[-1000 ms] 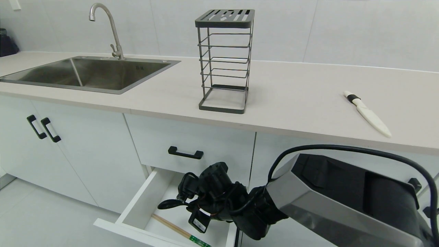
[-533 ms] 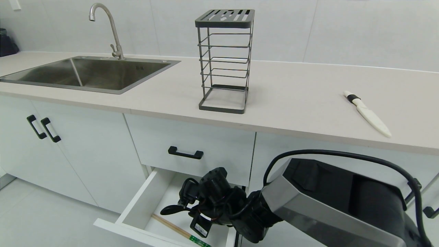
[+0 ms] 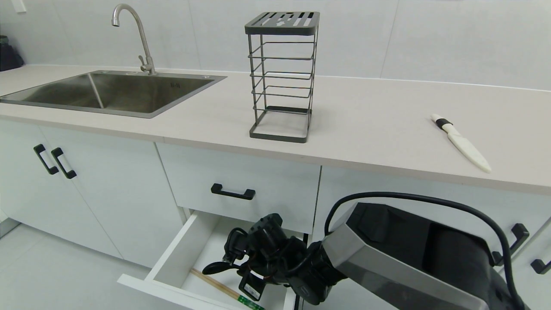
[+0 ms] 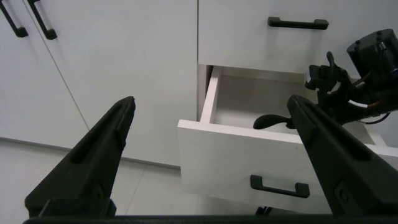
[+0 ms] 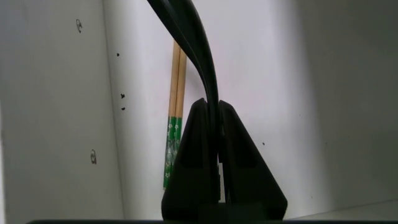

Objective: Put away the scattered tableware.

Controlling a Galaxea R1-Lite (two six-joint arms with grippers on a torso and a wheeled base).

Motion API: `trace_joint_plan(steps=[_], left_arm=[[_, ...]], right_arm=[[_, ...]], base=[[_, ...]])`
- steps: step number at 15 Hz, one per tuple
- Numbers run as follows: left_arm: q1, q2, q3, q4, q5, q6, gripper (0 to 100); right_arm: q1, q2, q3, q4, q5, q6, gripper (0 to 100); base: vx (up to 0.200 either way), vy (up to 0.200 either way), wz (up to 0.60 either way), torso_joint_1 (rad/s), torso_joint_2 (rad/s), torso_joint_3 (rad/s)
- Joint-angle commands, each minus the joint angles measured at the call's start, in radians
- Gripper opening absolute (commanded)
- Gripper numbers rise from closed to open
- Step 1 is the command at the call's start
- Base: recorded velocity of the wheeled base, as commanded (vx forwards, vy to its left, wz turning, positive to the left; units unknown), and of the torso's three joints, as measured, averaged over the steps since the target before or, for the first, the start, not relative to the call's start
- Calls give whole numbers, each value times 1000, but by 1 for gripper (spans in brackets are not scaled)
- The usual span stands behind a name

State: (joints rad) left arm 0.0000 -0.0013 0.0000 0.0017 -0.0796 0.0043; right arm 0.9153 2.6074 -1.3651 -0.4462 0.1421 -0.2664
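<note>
— What's around?

— A pale countertop [image 3: 379,120] runs across the top, with a steel sink [image 3: 129,92] and its faucet [image 3: 140,34] toward the robot's left. Below the counter a white drawer [image 3: 172,254] stands pulled out under a closed one. A tall dark wire rack [image 3: 282,22] stands upright mid-counter, and a white knife [image 3: 460,142] lies flat well off to the right.

— Anything in the way?

— The right arm's black wrist and gripper cover the drawer's right side. A pair of chopsticks [image 3: 215,284] lies on the drawer floor, close to one wall.

— And the spoon?

— The black spoon [image 3: 215,268] hangs over the open drawer, above the chopsticks, its bowl pointing to the robot's left. The right gripper [image 3: 247,270] has its jaws pinched on the handle, which rises out from between the two fingers [image 5: 239,143].

— The left gripper [image 4: 211,106]?

— It is low in front of the drawer, its jaws spread wide and holding nothing.
</note>
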Motion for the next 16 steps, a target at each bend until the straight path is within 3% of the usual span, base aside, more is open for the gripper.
trace_joint_plan(steps=[1,7,8,16], left_arm=[[0,1,0,0,0,0,100],[0,1,0,0,0,0,100],[0,1,0,0,0,0,100],[0,1,0,0,0,0,100]], right_arm=[[0,6,-9,1,1,-1,0],[5,6,-32,64,2,-59,0],[5,6,-32,64,2,-59,100],[2,-32,-25,58,2,-94,100]], base=[[0,0,0,0,0,0],[0,0,0,0,0,0],[0,0,0,0,0,0],[0,0,0,0,0,0]])
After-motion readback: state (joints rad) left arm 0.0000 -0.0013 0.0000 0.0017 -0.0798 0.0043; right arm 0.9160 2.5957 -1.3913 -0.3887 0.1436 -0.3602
